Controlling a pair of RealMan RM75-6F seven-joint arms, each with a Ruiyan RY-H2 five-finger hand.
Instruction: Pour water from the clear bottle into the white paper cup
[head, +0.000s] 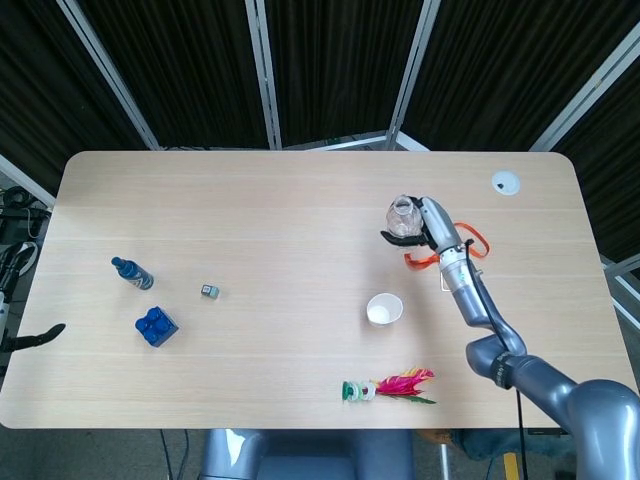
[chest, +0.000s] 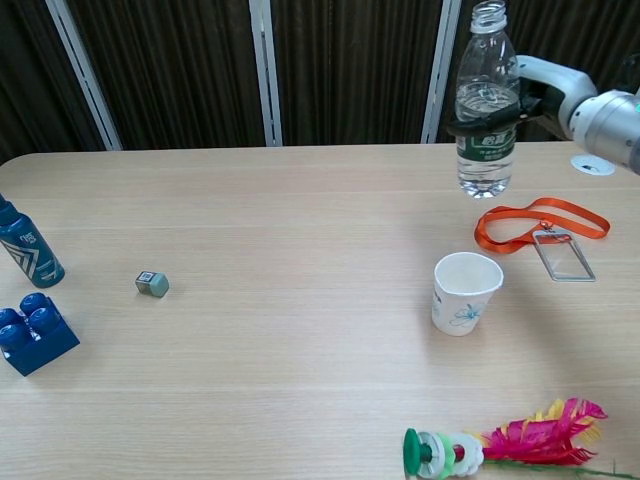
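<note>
My right hand (chest: 525, 98) (head: 425, 225) grips the clear bottle (chest: 484, 105) (head: 403, 218) around its green label. It holds the bottle upright and uncapped, well above the table, partly filled with water. The white paper cup (chest: 465, 292) (head: 384, 309) stands upright on the table below the bottle and nearer to me, apart from the hand. My left hand shows only in the head view, at the far left edge.
An orange lanyard with a clear badge holder (chest: 545, 233) lies right of the cup. A feather shuttlecock (chest: 505, 444) lies near the front edge. A small grey cube (chest: 152, 284), a blue block (chest: 33, 332) and a dark blue bottle (chest: 27, 245) sit far left.
</note>
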